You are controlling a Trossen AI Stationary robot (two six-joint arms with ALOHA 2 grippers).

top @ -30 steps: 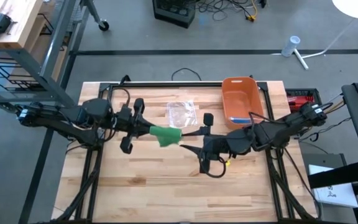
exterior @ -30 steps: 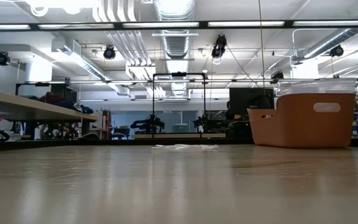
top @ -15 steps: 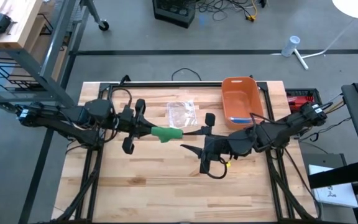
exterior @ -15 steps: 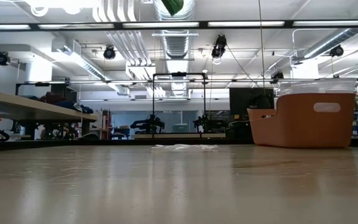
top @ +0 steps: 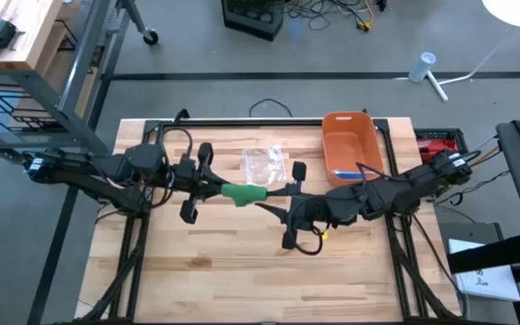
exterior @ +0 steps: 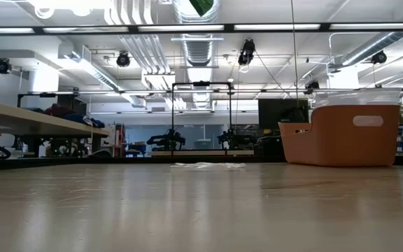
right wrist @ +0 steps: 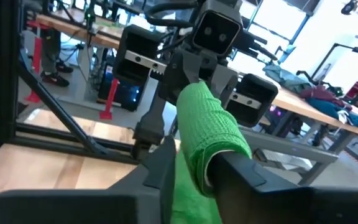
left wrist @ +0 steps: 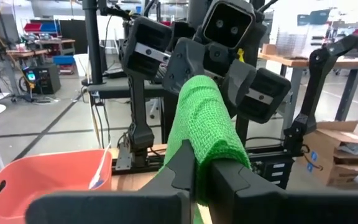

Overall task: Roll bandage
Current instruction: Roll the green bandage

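A green bandage (top: 243,194) is held in the air between my two grippers, over the middle of the table. My left gripper (top: 218,190) is shut on its left end and my right gripper (top: 273,201) is closing on its right end. In the left wrist view the bandage (left wrist: 207,118) runs forward to the right gripper's body; in the right wrist view the bandage (right wrist: 209,134) runs to the left gripper. The low view shows only a green bit (exterior: 201,5) of it at the top edge. My left gripper pinches the bandage's left end (left wrist: 204,160) between its two fingers, coming level from the table's left, along the bandage. The bandage is clear of the table. My right gripper is closing on the bandage's right end (right wrist: 193,169) between its two fingers, coming level from the table's right, along the bandage. The bandage spans level to the other gripper.
An orange bin (top: 348,144) stands at the table's far right; it also shows in the low view (exterior: 341,136). A clear plastic wrapper (top: 264,164) lies at the far middle. The near half of the wooden table (top: 242,280) is bare.
My right gripper has moved a little toward the table's left, toward the left gripper. The bandage, which drooped as a wider lump between the grippers, is now a slimmer, level band. A green bit of it has come into the low view's top edge.
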